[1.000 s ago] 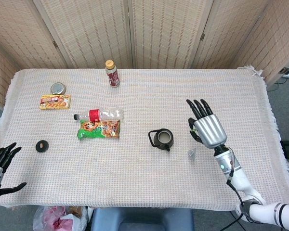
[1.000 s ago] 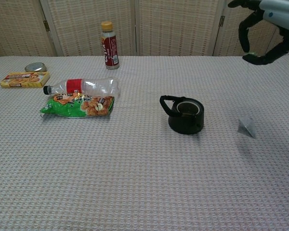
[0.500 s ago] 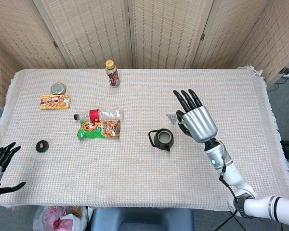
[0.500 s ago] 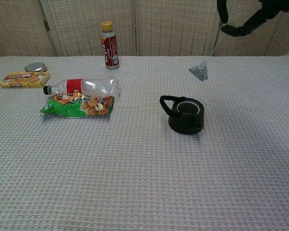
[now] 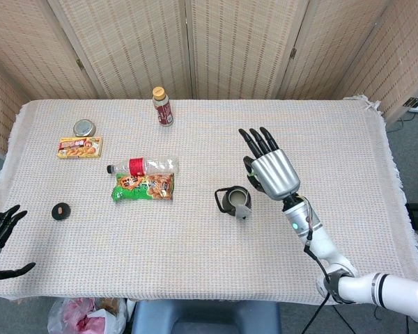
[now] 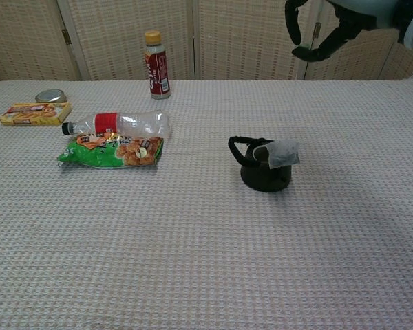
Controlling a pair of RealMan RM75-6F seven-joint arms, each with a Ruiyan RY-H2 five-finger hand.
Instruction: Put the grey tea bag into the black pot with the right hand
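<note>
Near the middle of the table (image 5: 195,278): black pot (image 6: 263,165), handle pointing left in the chest view. Grey tea bag (image 6: 282,153) at the pot's right rim, overlapping the opening and hanging partly over the outer wall; impossible to tell whether resting on the rim or hanging just above it. In the head view, same bag (image 5: 242,211) visible as a small grey shape at the pot's (image 5: 234,200) near edge.

Above and just right of the pot: right hand (image 5: 266,165), palm down, raised well clear of the table. Seen from the chest camera, thumb and a finger of the right hand (image 6: 316,27) curved toward each other high over the pot; cannot tell whether a string is pinched between them.

At the near left table edge: left hand (image 5: 1,236), fingers apart, holding nothing.

Left of the pot: clear plastic bottle (image 5: 143,166) lying on its side, touching a green snack packet (image 5: 143,187). Farther back: upright brown bottle (image 5: 162,106).
</note>
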